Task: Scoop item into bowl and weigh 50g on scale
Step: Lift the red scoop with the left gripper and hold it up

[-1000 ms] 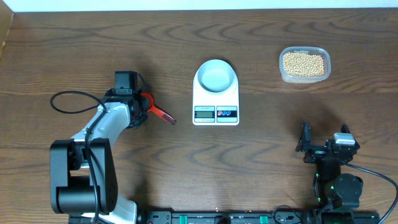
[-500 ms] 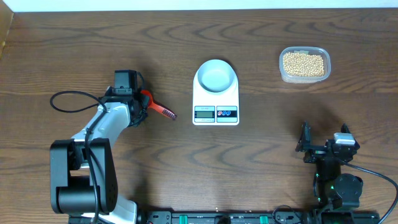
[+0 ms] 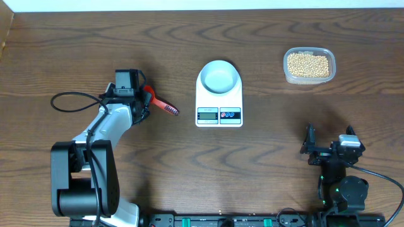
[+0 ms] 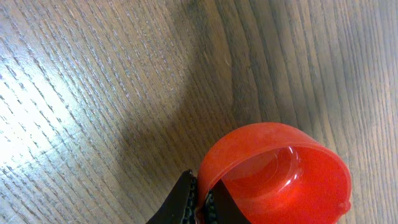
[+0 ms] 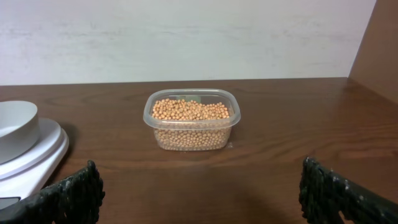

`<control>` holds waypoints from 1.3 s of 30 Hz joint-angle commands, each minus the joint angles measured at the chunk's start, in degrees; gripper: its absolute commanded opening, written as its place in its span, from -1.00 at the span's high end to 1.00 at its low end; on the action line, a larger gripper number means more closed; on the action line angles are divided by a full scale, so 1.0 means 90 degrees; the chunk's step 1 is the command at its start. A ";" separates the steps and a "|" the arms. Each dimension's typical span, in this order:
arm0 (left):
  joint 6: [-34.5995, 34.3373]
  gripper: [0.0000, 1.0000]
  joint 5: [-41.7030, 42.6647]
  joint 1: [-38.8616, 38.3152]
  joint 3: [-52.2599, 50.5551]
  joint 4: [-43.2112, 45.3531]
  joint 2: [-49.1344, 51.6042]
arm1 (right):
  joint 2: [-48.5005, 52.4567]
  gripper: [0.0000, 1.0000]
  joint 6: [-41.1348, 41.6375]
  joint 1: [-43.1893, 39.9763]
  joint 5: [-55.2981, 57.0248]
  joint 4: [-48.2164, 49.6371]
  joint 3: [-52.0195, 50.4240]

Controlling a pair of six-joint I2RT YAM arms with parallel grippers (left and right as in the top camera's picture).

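The item, small beige beans (image 3: pixel 308 64) (image 5: pixel 189 111), fills a clear plastic tub (image 3: pixel 328 74) (image 5: pixel 191 140) at the far right. The pale bowl (image 3: pixel 219 77) (image 5: pixel 15 127) stands on the white scale (image 3: pixel 219 114) (image 5: pixel 43 155) at the table's middle. My left gripper (image 3: pixel 141 101) (image 4: pixel 202 200) is shut on the rim of a red scoop (image 3: pixel 161 106) (image 4: pixel 280 174), left of the scale; the scoop's handle points right. My right gripper (image 3: pixel 329 141) (image 5: pixel 199 193) rests open near the front right, facing the tub, with nothing between its fingers.
A black cable (image 3: pixel 69 104) loops on the table left of the left arm. The arm bases (image 3: pixel 85 183) stand along the front edge. A white wall (image 5: pixel 186 37) runs behind the far table edge.
My left gripper has closed fully on the scoop's rim, and the scoop's handle has swung a little toward the far side. The right arm has not moved.
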 commanded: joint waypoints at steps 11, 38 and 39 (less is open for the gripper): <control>-0.0015 0.86 0.0134 -0.0019 0.0024 -0.0491 -0.1256 | -0.0034 -0.99 -0.0002 0.0056 -0.0015 -0.0027 -0.0010; -0.2256 0.86 0.0928 -0.0022 0.0022 -0.2142 -0.3621 | -0.0034 -0.99 -0.0002 0.0056 -0.0015 -0.0027 -0.0010; -0.2254 0.86 0.0930 -0.0022 0.0022 -0.2130 -0.3621 | -0.0034 -0.99 -0.0002 0.0056 -0.0015 -0.0027 -0.0010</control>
